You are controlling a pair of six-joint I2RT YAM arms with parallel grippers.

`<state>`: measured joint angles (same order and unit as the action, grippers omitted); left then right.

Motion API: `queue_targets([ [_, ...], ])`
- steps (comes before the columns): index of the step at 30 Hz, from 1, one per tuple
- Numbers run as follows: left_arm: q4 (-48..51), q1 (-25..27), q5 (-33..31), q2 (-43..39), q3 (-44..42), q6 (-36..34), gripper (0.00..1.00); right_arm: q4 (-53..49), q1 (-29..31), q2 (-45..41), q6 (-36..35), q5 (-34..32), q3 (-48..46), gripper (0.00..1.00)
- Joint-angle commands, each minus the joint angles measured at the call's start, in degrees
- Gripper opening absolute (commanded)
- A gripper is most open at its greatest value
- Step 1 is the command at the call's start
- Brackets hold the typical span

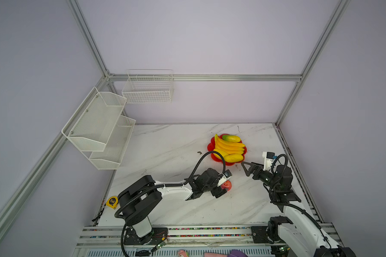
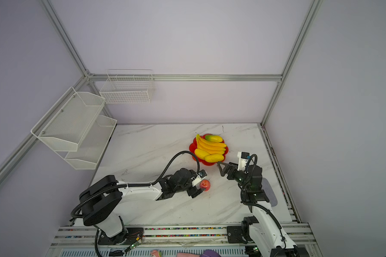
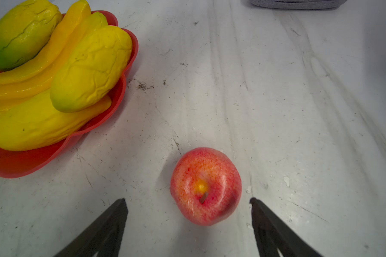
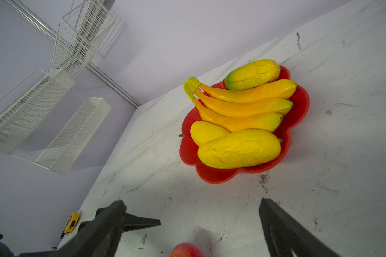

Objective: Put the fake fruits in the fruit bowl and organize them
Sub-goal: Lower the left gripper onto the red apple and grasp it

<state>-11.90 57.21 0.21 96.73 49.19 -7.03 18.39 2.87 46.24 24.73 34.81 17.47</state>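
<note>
We find the small red apple [image 3: 206, 187] resting stem-up on the marbled white counter [image 1: 165, 151], outside the fruit bowl [image 4: 299, 106]. In both top views it lies a little right of the frame's centre, below the bowl and well clear of its rim. The left tool [image 3: 187, 199] is at the apple with its jaws spread wide, one on each side of the fruit. In the left wrist view we see bare counter between each jaw and the apple, so nothing is pinched.

The red, petal-rimmed bowl sits right of centre in both top views, and it is full. The banana bunch [image 4: 243, 106] lies across its middle, with its greenish stem at the bowl's left edge in the top views. The green-and-yellow mango [image 4: 252, 74] lies along the upper rim. The two yellow mangoes [image 4: 239, 149] fill the lower side, one overlapping the other.

The right tool [image 4: 192, 201] hangs just right of the bowl's lower edge in the top views. Its jaws are spread and hold nothing.

A yellow tape measure [image 1: 112, 202] lies at the counter's lower left corner. White wire baskets [image 1: 147, 89] hang on the walls at upper left.
</note>
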Motion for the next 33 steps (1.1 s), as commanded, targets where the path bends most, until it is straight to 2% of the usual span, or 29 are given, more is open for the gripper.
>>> queue_targets([
  [1, -5.65, 0.54, 0.36, 1.27, -0.85, 3.22, 0.87, -1.06, -0.32, -1.89, 1.19, 3.15, -0.92, 0.97],
  [18, -11.58, 0.66, 1.84, 8.72, 1.41, 3.61, 0.87, -1.11, -0.33, -2.32, 1.80, 4.11, -0.94, 0.97],
  [21, -12.86, 0.60, 2.25, 9.24, 1.20, 3.86, 0.79, -1.17, -0.33, -2.10, 1.89, 4.65, -0.69, 0.97],
  [25, -13.96, 0.67, 0.86, 6.19, -1.27, 3.90, 0.67, -1.21, -0.32, -2.29, 2.34, 5.07, -0.27, 0.97],
  [27, -15.56, 0.68, -2.34, 3.30, -3.15, 4.81, 0.63, -1.09, -0.33, -1.95, 2.38, 5.32, 0.04, 0.97],
  [33, -13.18, -2.64, -4.88, -4.76, -4.59, 2.15, 0.63, 4.56, -0.24, 2.02, 4.22, 8.73, 0.45, 0.97],
])
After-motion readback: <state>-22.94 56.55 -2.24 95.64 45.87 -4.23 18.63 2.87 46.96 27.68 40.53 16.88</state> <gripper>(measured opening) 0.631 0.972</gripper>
